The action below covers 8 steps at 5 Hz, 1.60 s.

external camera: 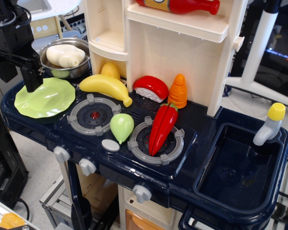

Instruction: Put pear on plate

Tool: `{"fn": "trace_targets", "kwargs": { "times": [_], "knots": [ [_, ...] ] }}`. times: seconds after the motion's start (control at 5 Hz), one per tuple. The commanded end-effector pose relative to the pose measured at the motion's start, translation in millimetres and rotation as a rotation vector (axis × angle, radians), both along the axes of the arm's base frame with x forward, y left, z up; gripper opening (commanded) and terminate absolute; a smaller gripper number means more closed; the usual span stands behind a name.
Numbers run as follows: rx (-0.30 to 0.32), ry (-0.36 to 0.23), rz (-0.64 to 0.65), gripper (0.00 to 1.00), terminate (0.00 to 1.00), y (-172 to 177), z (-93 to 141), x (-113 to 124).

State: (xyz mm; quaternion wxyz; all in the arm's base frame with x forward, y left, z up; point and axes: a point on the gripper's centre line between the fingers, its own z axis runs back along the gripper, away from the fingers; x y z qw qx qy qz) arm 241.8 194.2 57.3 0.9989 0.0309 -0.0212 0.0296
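Observation:
The pale green pear (121, 126) lies on the dark blue toy stove top between the two grey burners, pointed end toward the front. The lime-green wavy plate (44, 99) lies flat at the stove's left end with nothing on it. My black gripper (32, 84) hangs at the far left, its tip just above the plate's back edge and well left of the pear. It holds nothing. Its fingers are open.
A yellow banana (106, 86) lies behind the left burner (94, 115). A steel pot (68, 68) with a white item stands behind the plate. A red pepper (162, 126) lies on the right burner. Corn (110, 71), a red-white piece (151, 87) and a carrot (178, 91) line the back wall. The sink (240, 167) is at right.

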Motion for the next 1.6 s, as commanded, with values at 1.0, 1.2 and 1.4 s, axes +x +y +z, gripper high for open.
{"fn": "trace_targets", "kwargs": {
  "times": [1.0, 1.2, 1.4],
  "knots": [
    [0.001, -0.099, 0.186, 1.00, 0.00, -167.5, 32.0, 8.8],
    [-0.024, -0.103, 0.174, 1.00, 0.00, -169.7, 17.5, 16.5],
    [-0.033, -0.119, 0.174, 1.00, 0.00, -171.7, 4.5, 18.2]
  ]
}}
